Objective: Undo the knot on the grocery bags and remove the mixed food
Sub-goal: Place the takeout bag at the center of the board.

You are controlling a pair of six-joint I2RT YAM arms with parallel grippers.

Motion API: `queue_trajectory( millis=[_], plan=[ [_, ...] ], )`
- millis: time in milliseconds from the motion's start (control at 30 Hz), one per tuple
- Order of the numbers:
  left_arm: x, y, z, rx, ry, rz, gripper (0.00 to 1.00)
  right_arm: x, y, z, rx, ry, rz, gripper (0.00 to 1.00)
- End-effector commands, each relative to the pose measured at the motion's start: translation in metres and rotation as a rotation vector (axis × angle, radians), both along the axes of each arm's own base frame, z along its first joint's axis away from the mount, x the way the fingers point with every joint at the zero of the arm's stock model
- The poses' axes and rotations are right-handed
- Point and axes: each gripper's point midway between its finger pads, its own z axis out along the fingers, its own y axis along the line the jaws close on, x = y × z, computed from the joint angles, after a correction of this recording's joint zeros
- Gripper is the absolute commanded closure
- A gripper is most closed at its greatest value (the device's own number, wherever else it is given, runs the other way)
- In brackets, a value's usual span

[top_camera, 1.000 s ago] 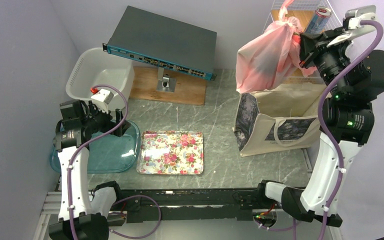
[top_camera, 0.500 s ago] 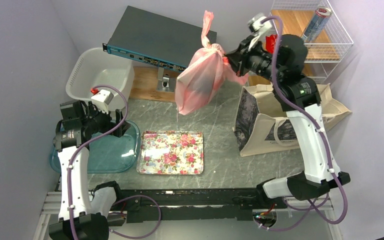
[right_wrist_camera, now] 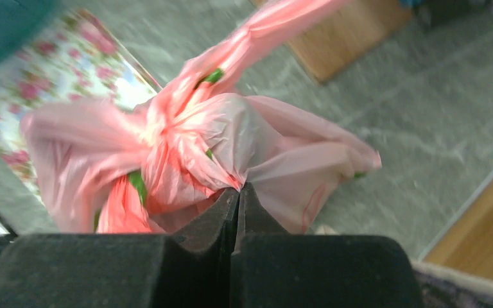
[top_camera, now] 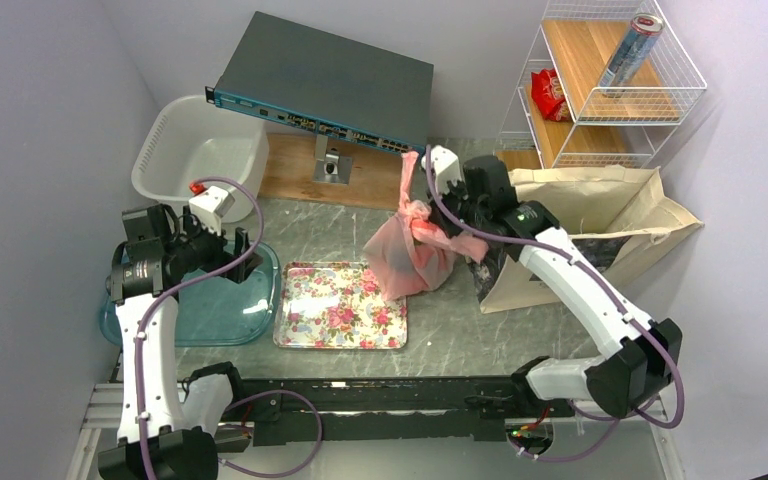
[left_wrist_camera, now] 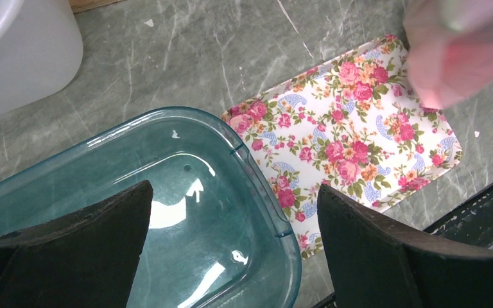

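My right pincer (right_wrist_camera: 237, 196) is pinched fully shut on the thin translucent pink plastic bag (top_camera: 408, 265), just beside its twisted pink knot (right_wrist_camera: 167, 138). The bag is at the middle of the grey marbled table (top_camera: 450, 335), over the far right corner of the flowered rectangular tray (top_camera: 330, 310). The beige canvas tote (top_camera: 580, 200) lies toward the right edge. My left pincer (left_wrist_camera: 234, 192) gapes wide, holding nothing, above the teal plastic tub (left_wrist_camera: 186, 256) at the left edge.

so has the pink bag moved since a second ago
Yes. The pink bag went left and nearer, from beside the wire shelf above the tote to the far right corner of the floral tray.
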Motion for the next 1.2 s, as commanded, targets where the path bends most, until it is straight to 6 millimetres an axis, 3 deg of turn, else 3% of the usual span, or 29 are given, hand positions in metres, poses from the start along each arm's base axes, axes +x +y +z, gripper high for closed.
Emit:
queue_trajectory(
  millis=[0,100,300,367,567,733,800,900,967,1067,1167],
  plan=[
    [-0.010,-0.014,0.012,0.017,-0.066,-0.128,0.01,0.014,-0.048,0.016,-0.086,-0.187,-0.184,1.00],
    [-0.023,-0.023,-0.002,0.046,-0.044,-0.233,0.01,0.003,-0.086,-0.001,-0.172,-0.166,-0.293,1.00],
    [-0.044,-0.047,-0.049,0.181,-0.002,-0.472,0.01,-0.022,-0.164,-0.023,-0.264,-0.099,-0.431,1.00],
    [-0.048,-0.058,-0.062,0.235,-0.002,-0.556,0.01,-0.027,-0.174,-0.028,-0.282,-0.085,-0.436,1.00],
    [-0.064,-0.084,-0.104,0.455,0.032,-0.775,0.01,-0.047,-0.157,-0.039,-0.255,0.000,-0.308,1.00],
    [-0.074,-0.105,-0.126,0.552,0.011,-0.880,0.01,-0.084,-0.133,-0.067,-0.249,0.134,-0.063,1.00],
    [-0.075,-0.113,-0.123,0.542,-0.009,-0.902,0.01,-0.095,-0.131,-0.074,-0.259,0.160,-0.003,1.00],
    [-0.072,-0.134,-0.098,0.448,-0.081,-0.906,0.01,-0.103,-0.125,-0.075,-0.254,0.143,0.068,1.00],
    [-0.069,-0.152,-0.071,0.360,-0.167,-0.916,0.01,-0.110,-0.113,-0.070,-0.211,0.140,0.135,0.86],
    [-0.060,-0.180,-0.030,0.218,-0.260,-0.901,0.01,-0.129,-0.096,-0.069,-0.172,0.195,0.270,0.55],
    [-0.043,-0.204,0.009,0.129,-0.282,-0.875,0.01,-0.139,-0.090,-0.063,-0.158,0.228,0.328,0.41]
  ],
)
